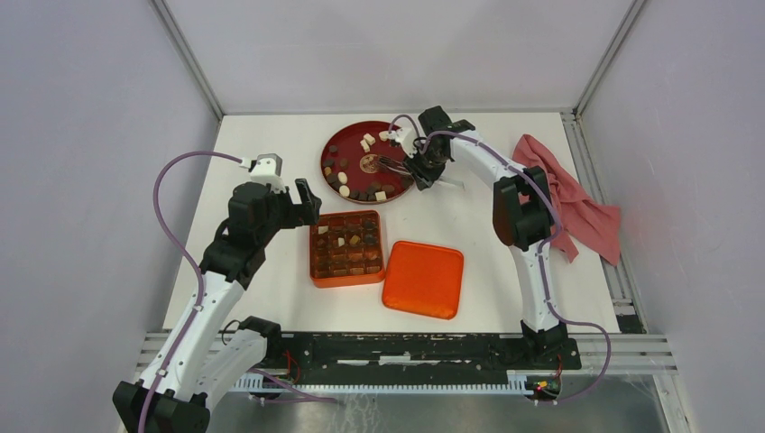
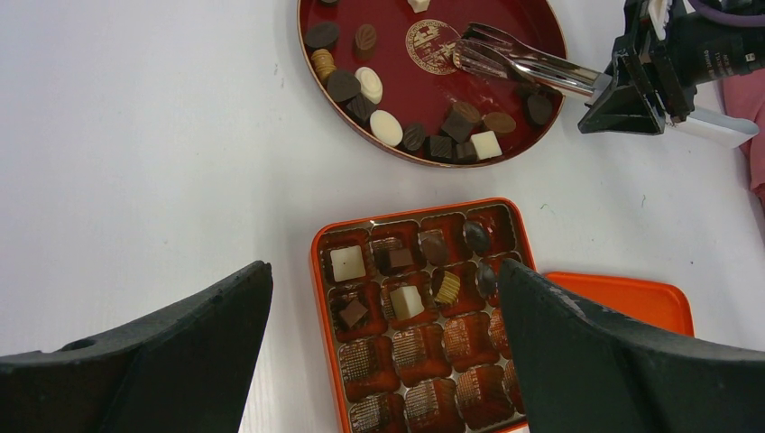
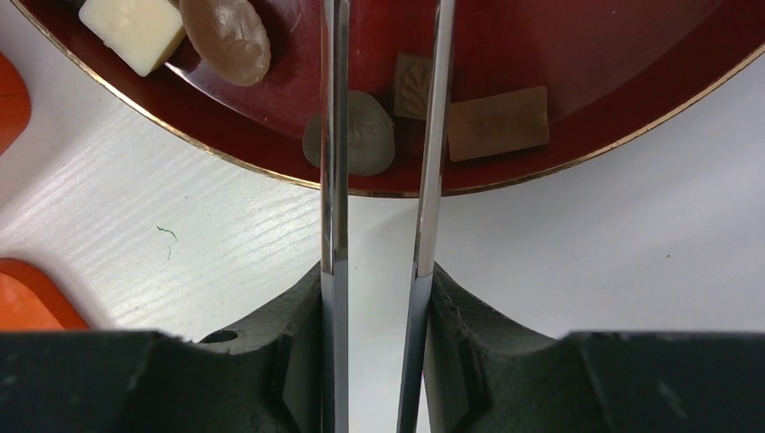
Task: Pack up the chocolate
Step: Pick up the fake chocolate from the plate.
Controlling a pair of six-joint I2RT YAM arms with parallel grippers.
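Chocolate pieces (image 1: 359, 194), dark and cream, lie along the near rim of the red plate (image 1: 329, 153). Several more sit in the far rows of the orange box (image 2: 317, 271). My right gripper (image 1: 422, 171) is shut on metal tongs (image 2: 532, 65). The tong tips reach over the plate's middle, slightly apart, with nothing between them. In the right wrist view the two blades (image 3: 334, 180) pass above a round brown piece (image 3: 365, 135) at the plate's edge. My left gripper (image 2: 383, 271) hangs open above the box's left part, holding nothing.
An orange lid (image 1: 424, 279) lies right of the box. A pink cloth (image 1: 577, 207) is bunched at the right table edge, behind the right arm. White walls close in the back and both sides.
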